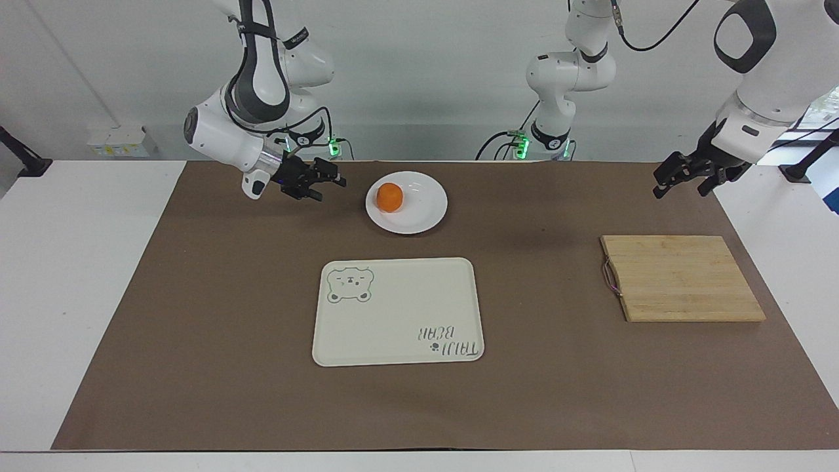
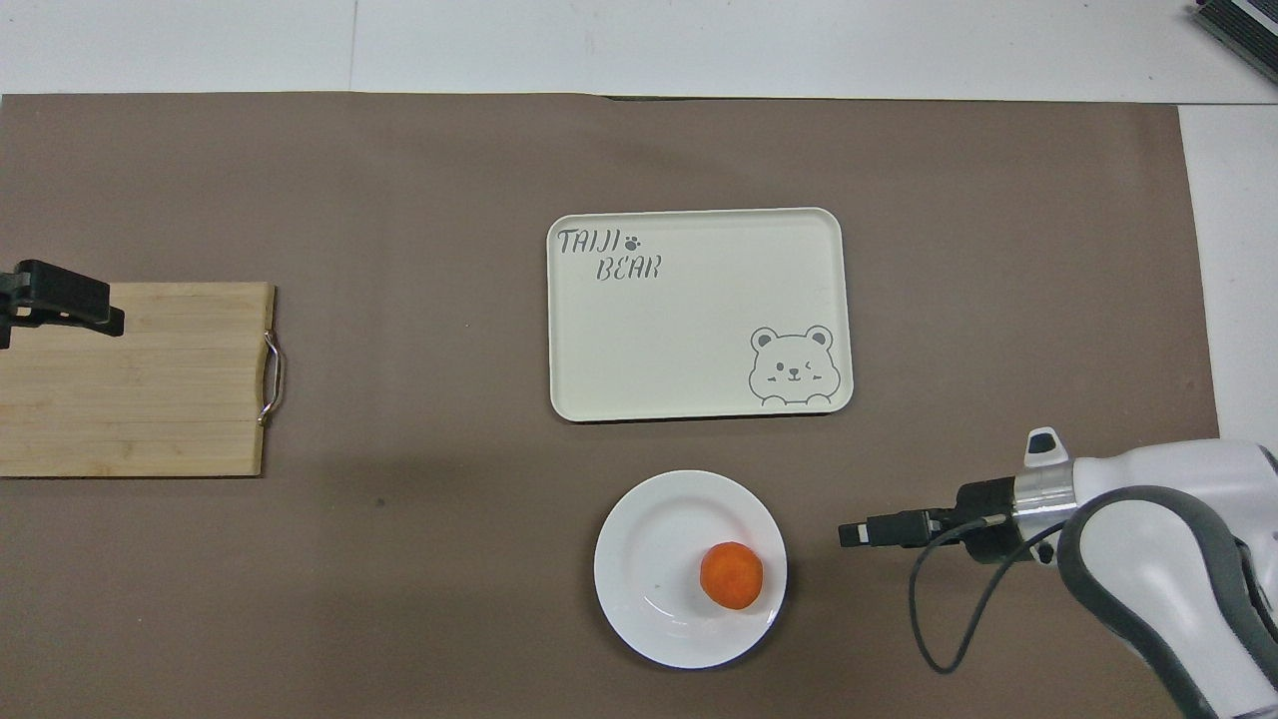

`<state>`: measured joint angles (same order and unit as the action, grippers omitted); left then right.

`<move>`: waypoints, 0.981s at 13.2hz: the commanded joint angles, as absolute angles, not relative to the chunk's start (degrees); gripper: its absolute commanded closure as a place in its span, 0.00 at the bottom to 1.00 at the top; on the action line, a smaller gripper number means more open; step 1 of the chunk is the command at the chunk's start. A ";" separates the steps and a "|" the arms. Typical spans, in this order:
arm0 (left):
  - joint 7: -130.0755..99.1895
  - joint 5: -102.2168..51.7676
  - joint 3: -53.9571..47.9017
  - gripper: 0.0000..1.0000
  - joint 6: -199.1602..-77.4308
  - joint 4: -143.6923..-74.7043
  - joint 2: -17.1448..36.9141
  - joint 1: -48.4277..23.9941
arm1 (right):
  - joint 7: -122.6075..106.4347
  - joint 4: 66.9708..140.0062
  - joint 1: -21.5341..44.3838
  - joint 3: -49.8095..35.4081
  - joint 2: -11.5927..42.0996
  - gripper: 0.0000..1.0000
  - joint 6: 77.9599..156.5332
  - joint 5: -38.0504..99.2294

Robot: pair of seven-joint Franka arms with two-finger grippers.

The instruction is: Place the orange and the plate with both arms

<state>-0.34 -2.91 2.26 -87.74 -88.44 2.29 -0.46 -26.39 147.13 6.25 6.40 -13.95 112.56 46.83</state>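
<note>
In the facing view the orange (image 1: 389, 197) lies in the plate (image 1: 423, 216), off centre toward the right arm's end of the bench (image 1: 92, 275), and the plate sits on the brown mat (image 1: 223, 341), nearer to the robots than the cream tray (image 1: 400, 308) with the bear drawing. The right gripper (image 1: 326, 186) hangs low over the mat just beside the plate and apart from it, pointing sideways at it, its jaws spread with nothing between them. The left gripper (image 1: 682, 183) is up in the air over the mat's edge at the left arm's end, its jaws parted and empty; the wooden cutting board (image 1: 682, 278) lies below it, farther from the robots. In the overhead view the orange (image 2: 731, 575) rests in the plate (image 2: 649, 559) on the side toward the right gripper (image 2: 857, 533), which is level with the plate; a gap of mat (image 2: 419, 559) shows between them. The left gripper (image 2: 100, 312) covers a corner of the cutting board (image 2: 140, 399). The tray (image 2: 699, 300) lies farther from the robots than the plate.
</note>
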 commanded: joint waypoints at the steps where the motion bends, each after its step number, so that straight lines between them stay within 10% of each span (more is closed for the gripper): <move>1: -0.44 -1.67 2.81 0.00 -86.40 -90.44 0.18 -0.88 | -31.98 153.44 5.54 6.33 -16.17 0.00 114.17 52.80; 13: -0.70 -0.96 2.64 0.00 -82.70 -89.47 -0.09 -1.85 | -41.04 158.55 12.48 6.24 -8.27 0.00 119.88 72.60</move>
<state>-0.32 -2.16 2.28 -84.48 -90.56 -0.18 -1.05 -39.46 157.78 12.55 6.28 -8.33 118.98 70.69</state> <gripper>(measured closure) 0.000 0.000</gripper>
